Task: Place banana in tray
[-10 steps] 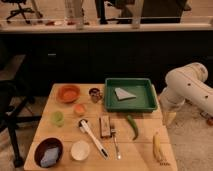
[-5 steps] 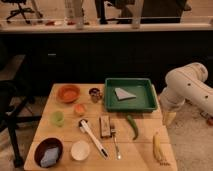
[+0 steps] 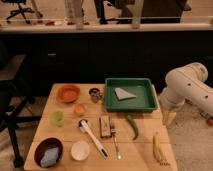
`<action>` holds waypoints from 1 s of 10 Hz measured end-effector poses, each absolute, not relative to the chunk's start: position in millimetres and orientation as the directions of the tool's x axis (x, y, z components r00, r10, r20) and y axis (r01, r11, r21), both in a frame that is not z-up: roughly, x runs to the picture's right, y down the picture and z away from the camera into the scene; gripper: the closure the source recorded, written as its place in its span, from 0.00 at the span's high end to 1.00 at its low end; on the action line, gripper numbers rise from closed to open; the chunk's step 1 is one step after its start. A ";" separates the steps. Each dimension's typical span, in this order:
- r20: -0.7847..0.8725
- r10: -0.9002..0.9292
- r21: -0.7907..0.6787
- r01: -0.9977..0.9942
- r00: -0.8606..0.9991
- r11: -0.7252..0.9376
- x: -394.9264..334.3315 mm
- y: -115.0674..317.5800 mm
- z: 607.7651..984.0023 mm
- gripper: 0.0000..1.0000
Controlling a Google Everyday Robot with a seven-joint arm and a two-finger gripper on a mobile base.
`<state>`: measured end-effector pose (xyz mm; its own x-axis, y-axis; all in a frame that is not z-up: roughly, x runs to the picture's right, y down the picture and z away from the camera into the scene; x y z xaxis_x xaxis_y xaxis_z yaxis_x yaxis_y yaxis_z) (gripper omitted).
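Observation:
The banana, pale yellow and slightly curved, lies on the wooden table near its front right corner. The green tray sits at the back right of the table with a grey wedge-shaped piece inside it. My white arm comes in from the right, off the table's side. Its gripper hangs pointing down beside the table's right edge, just right of the tray's front corner and well behind the banana. It is open and holds nothing.
A green pepper lies between tray and banana. Further left are a fork, a brown bar, a white utensil, an orange bowl, a small cup, a white bowl and a dark bowl.

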<state>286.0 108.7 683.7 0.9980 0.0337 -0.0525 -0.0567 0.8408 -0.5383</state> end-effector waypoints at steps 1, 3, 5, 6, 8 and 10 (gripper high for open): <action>-0.053 0.034 -0.538 -0.057 0.998 0.841 286.0 108.7 683.7 0.80; -0.071 0.055 -0.529 -0.085 0.996 0.845 286.9 108.0 684.5 0.80; -0.161 0.176 -0.497 -0.234 0.971 0.836 288.9 112.9 690.5 0.80; -0.229 0.275 -0.464 -0.353 0.934 0.812 290.5 117.2 693.8 0.80; -0.336 0.435 -0.393 -0.544 0.836 0.742 292.6 127.3 700.3 0.80; -0.437 0.596 -0.272 -0.730 0.674 0.627 290.0 145.5 712.5 0.80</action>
